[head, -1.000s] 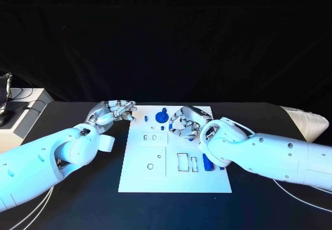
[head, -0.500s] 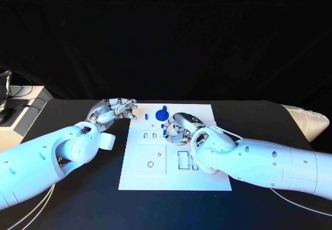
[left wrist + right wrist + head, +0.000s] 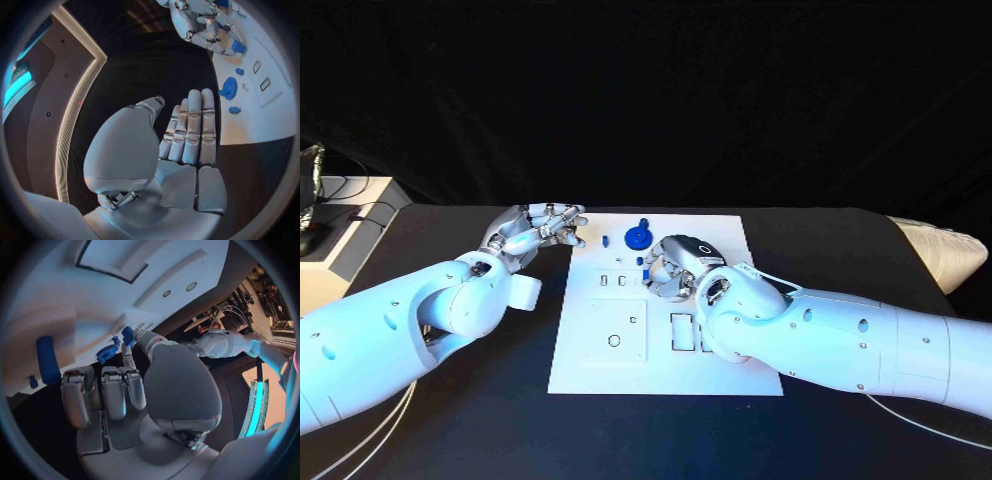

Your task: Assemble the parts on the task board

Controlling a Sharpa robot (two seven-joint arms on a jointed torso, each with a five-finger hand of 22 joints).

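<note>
On the black surface (image 3: 444, 440) lies the white task board (image 3: 661, 380). Over its far half, the right hand (image 3: 678, 266) pinches a small blue part (image 3: 128, 335) in its fingers (image 3: 114, 392). Beside the board's far left corner, the left hand (image 3: 538, 229) hovers empty, fingers apart, near a round blue part (image 3: 638, 237).

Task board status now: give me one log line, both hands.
left hand: open, off task board left edge | right hand: pinches small blue part over board | blue round part: on board
</note>
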